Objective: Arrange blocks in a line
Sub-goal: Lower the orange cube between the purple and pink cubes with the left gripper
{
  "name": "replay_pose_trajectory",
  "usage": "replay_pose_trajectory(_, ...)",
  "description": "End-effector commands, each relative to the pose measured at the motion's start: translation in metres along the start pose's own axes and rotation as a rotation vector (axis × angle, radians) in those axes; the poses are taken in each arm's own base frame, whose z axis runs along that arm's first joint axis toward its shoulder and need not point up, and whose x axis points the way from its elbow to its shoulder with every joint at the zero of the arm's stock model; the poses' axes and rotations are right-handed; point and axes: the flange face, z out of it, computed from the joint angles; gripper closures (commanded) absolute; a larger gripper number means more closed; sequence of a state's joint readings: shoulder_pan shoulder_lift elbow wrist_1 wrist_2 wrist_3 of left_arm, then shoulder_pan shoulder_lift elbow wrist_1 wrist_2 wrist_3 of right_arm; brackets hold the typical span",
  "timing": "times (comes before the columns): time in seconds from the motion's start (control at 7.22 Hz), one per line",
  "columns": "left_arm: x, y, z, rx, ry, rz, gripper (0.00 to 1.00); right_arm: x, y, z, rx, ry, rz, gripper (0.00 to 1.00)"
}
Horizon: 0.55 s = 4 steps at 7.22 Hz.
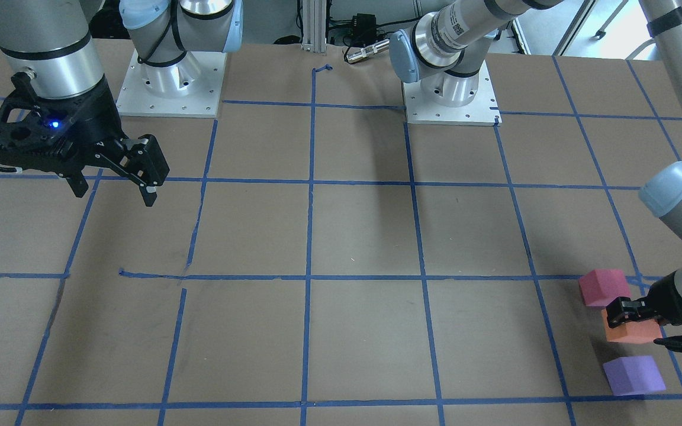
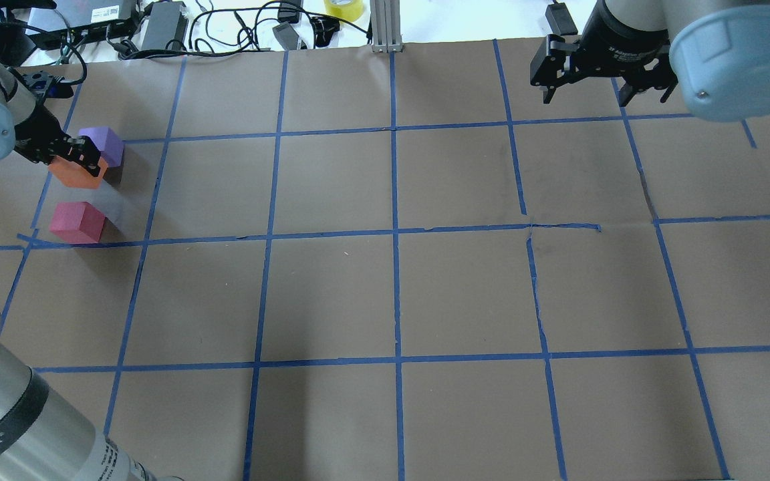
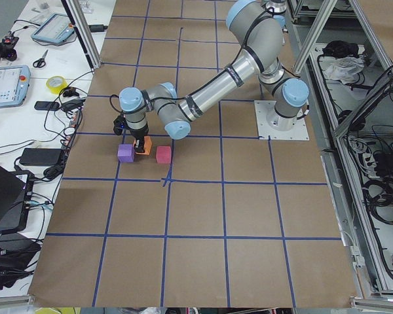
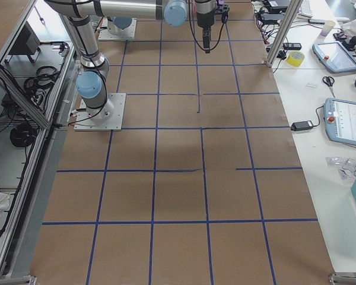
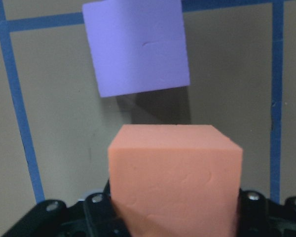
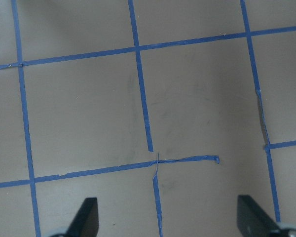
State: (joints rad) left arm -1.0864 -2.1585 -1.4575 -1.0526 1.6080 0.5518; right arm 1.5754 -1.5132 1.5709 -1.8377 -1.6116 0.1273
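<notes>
My left gripper (image 2: 77, 166) is shut on the orange block (image 2: 72, 176) near the table's far left corner. The purple block (image 2: 105, 143) lies just beyond it and the pinkish-red block (image 2: 77, 222) just nearer, so the three form a rough row. In the front-facing view the orange block (image 1: 631, 332) sits between the pinkish-red block (image 1: 603, 287) and the purple block (image 1: 634, 374). The left wrist view shows the orange block (image 5: 172, 168) between the fingers (image 5: 266, 210), with the purple block (image 5: 135, 44) ahead. My right gripper (image 1: 116, 186) is open and empty, hovering far off at the other side.
The table is brown paper with a blue tape grid (image 2: 395, 230). The two arm base plates (image 1: 169, 94) (image 1: 450, 103) stand at the robot's edge. Cables and a yellow tape roll (image 2: 343, 8) lie beyond the far edge. The right wrist view shows only bare paper and tape (image 6: 148, 123).
</notes>
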Motion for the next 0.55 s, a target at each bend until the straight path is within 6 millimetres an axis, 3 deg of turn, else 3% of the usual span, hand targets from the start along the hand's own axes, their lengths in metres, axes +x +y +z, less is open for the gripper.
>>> replay_pose_trajectory(0.0,-0.0001,-0.0006,0.0049,-0.004,-0.006,-0.086,1.0,-0.0001,0.0002,-0.0006,0.001,-0.001,0.0,0.0)
replay_pose_trajectory(0.14,-0.0003,-0.0024,0.0038,0.003,-0.001,-0.159,1.0,0.0003,0.0017,-0.005,0.008,-0.002,0.0,0.0)
replay_pose_trajectory(0.42,-0.0005,-0.0007,0.0038,0.002,-0.001,-0.134,1.0,0.0006,0.002,-0.0076,0.013,-0.001,0.001,0.0)
